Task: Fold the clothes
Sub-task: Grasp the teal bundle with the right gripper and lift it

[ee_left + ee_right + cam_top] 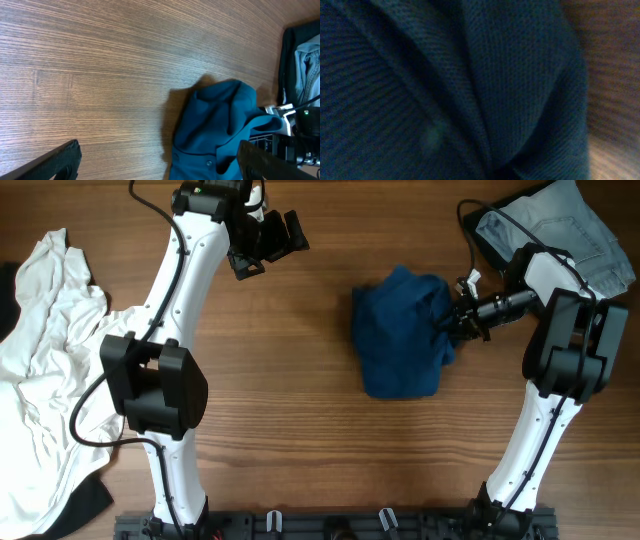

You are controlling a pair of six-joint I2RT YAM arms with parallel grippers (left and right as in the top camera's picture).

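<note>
two neighbours flank the blue t-shirt (400, 335): white shirt (45, 370), jeans (565, 225).

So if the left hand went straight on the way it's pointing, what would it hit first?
The left hand probably meets bare table first, just beside the blue shirt; depth is unclear.
</note>
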